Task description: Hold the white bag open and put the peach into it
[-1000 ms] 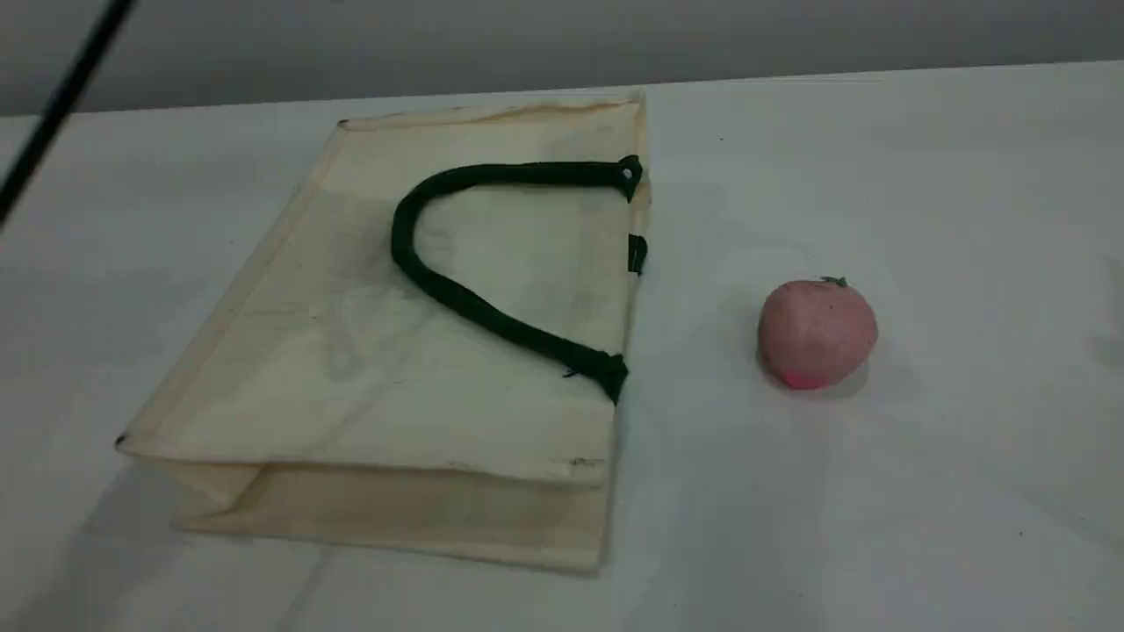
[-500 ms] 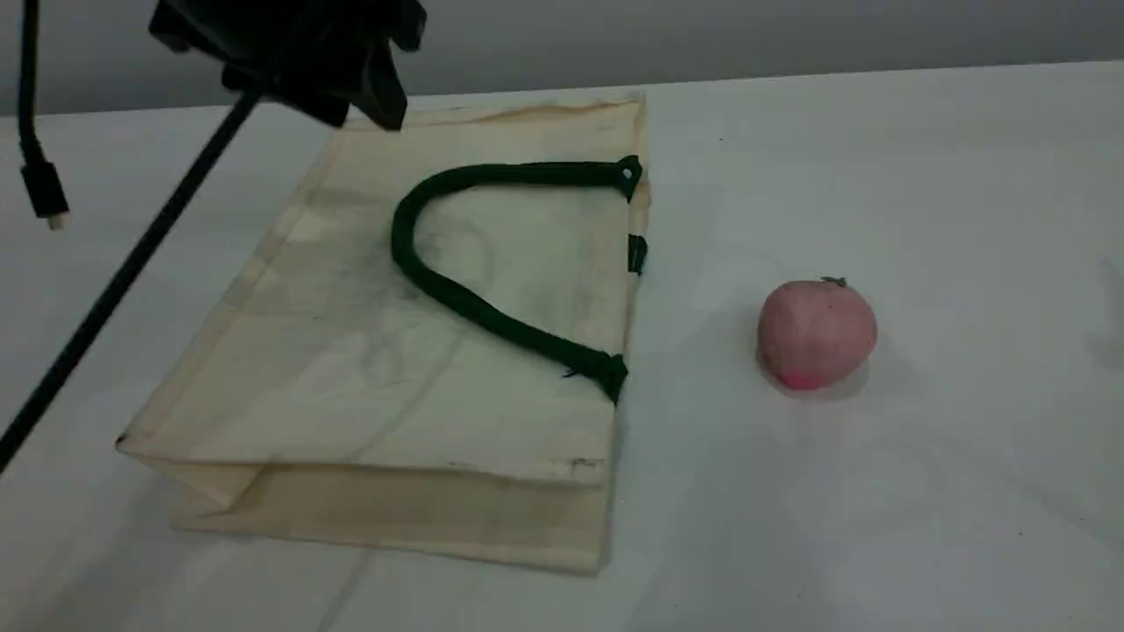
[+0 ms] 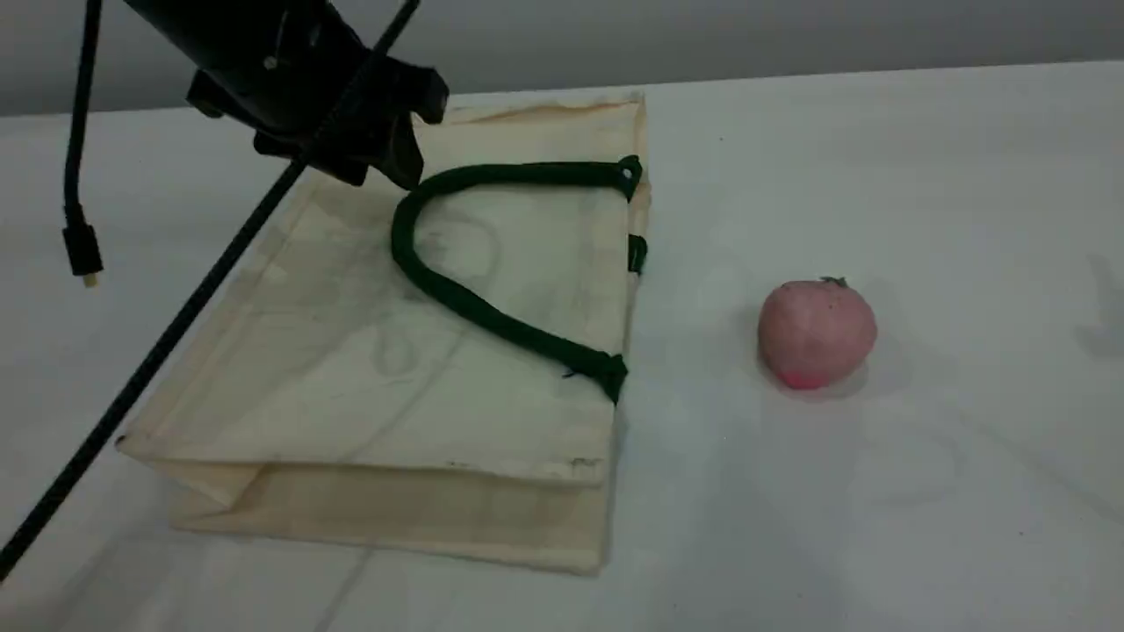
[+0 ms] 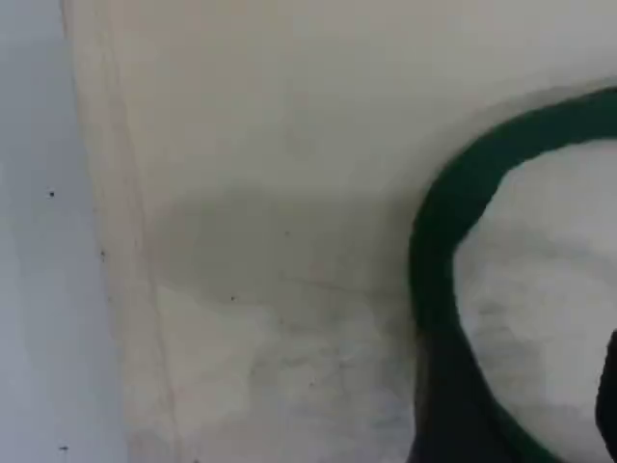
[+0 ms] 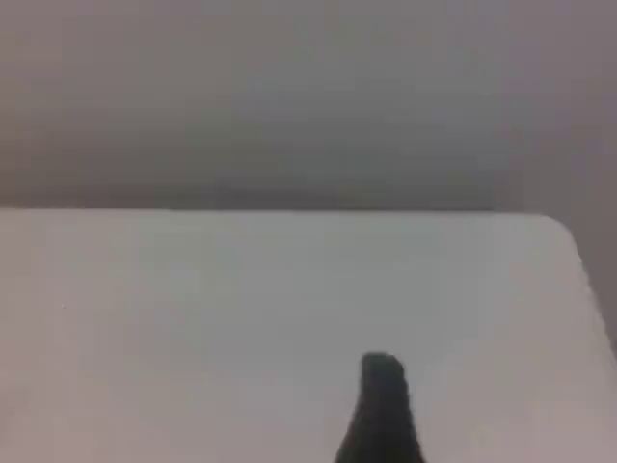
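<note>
Cream canvas white bag point(image 3: 378, 351) lying flat on the bench point(image 3: 922, 175), dark green rope handle point(image 3: 474, 307) looped on top, left gripper point(image 3: 386, 158) partly cut off above its far corner, opening unclear, right gripper point(image 5: 381, 405) mostly hidden, opening unclear, dull pink peach point(image 3: 817, 333) well right of the bag.

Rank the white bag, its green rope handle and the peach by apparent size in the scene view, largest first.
1. white bag
2. green rope handle
3. peach, though it lies nearer the camera than much of the bag.

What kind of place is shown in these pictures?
Probably a robot test bench, not a home: a bare white table, a plain grey wall, and only a white bag and a peach laid out.
</note>
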### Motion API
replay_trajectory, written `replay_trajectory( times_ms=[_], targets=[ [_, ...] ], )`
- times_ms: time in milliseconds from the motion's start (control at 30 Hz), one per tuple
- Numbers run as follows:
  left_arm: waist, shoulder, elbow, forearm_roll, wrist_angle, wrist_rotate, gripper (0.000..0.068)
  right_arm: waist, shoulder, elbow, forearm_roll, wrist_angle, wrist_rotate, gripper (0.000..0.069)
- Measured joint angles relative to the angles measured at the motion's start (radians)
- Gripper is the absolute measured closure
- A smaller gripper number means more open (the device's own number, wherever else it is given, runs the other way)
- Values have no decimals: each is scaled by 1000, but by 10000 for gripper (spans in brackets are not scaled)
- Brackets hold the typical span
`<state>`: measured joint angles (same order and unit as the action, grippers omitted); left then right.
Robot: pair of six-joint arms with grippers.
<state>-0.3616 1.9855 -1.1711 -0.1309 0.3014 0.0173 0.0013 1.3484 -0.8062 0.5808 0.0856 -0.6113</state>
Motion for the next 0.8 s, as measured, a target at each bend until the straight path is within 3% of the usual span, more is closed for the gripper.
replay_trajectory(
  times_ms=[800],
  targets=[
    [0,111,0,-1,-74,0,340,0,29,0,0,10,0,200]
  ],
)
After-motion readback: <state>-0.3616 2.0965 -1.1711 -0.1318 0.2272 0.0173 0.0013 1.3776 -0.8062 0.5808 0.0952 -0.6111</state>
